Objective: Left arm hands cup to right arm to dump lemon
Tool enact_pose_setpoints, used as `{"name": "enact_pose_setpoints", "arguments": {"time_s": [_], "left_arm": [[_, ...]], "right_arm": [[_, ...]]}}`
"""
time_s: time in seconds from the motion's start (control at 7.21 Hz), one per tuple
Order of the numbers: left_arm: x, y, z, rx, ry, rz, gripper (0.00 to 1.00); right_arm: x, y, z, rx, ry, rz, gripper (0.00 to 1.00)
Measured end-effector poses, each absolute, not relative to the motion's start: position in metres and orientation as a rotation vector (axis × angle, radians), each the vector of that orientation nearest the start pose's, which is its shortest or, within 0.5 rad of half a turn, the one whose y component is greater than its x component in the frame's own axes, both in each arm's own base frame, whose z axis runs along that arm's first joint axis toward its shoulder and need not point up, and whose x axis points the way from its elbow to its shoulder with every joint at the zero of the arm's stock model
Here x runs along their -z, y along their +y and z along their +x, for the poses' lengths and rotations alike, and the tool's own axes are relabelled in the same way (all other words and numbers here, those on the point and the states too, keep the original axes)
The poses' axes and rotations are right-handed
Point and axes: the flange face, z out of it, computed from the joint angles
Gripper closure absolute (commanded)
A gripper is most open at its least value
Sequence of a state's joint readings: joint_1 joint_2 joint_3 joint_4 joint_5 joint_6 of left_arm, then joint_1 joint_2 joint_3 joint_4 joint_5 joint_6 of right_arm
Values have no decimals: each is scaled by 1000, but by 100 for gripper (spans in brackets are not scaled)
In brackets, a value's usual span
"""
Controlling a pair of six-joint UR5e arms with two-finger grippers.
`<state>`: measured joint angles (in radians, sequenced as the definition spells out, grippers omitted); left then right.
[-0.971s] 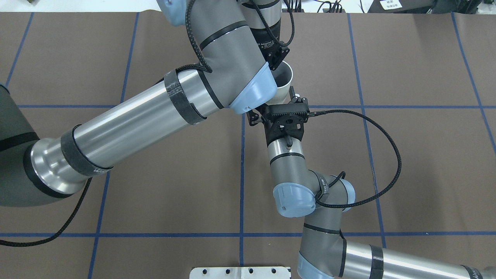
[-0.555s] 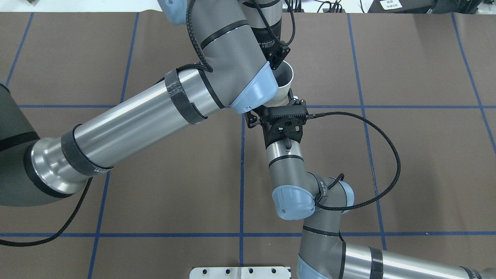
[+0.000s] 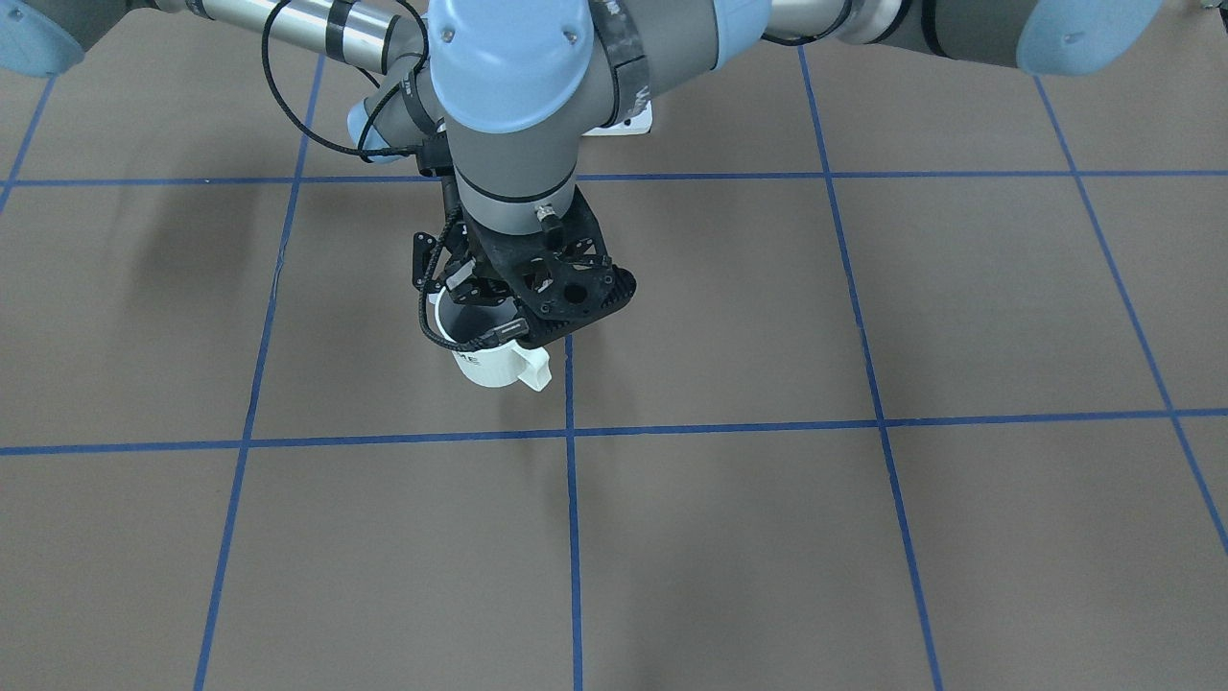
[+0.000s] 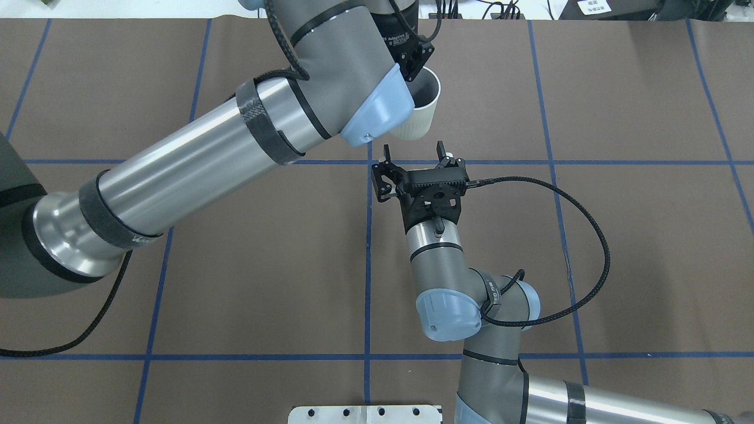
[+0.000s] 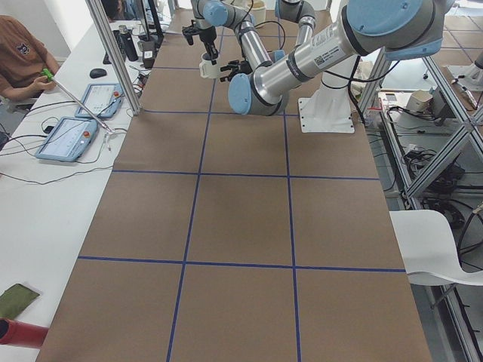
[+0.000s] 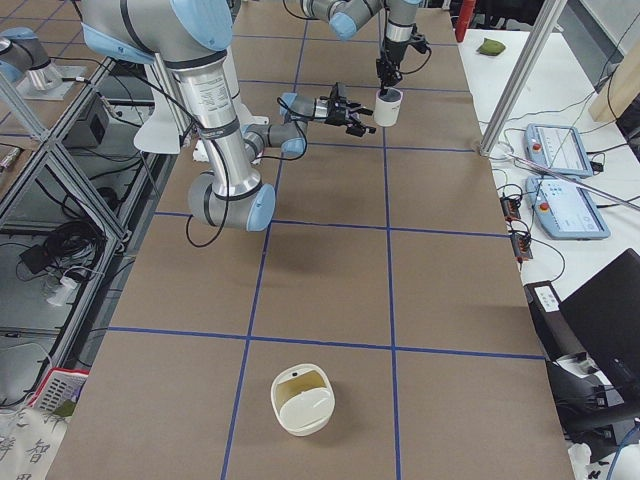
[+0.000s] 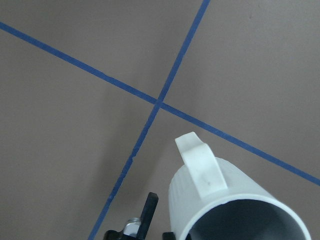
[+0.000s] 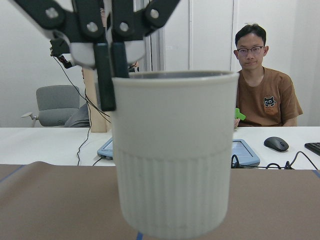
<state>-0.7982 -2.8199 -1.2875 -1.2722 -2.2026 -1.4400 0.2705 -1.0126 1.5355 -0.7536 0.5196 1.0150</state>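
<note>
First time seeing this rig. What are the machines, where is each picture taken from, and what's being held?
The left arm and right arm are robot arms at a brown table marked with blue tape. One picture looks down from behind them, one faces them, two look along the table from its ends, and two come from cameras on the wrists. The left gripper pinches the rim of a cream cup, one finger inside, one outside. The right gripper is open and pointed at the cup without touching it. A white container sits near the right-side camera. No lemon shows; the cup's inside is mostly hidden.
</note>
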Motion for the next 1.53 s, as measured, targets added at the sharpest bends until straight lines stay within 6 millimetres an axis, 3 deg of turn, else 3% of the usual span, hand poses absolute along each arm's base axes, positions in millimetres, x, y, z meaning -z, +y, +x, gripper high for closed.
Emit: {"name": "enact_pose_setpoints", "arguments": {"time_s": [0.28,0.42,0.69,0.83,1.11,1.25,1.53], "left_arm": [[20,-616,425,392,884,-188,100],[-1,-623,405,362,886,-153,100],[-76,-621,358,253,878,-73,100],[-122,-616,331,197,869,-44,100],[-224,-607,273,71,841,-9,100],[-274,-603,245,18,822,-7,100],[-371,-594,186,-76,797,-32,100]], "right_arm": [[-230,-380,-539,-456,-783,1262,0],[-228,-385,-532,-434,-809,1240,0],[-243,-421,-508,-372,-814,1188,0],[-267,-450,-485,-301,-777,1156,0],[-312,-504,-415,-188,-769,1046,0],[-340,-526,-366,-136,-788,954,0],[-400,-565,-241,6,-777,764,0]]}}
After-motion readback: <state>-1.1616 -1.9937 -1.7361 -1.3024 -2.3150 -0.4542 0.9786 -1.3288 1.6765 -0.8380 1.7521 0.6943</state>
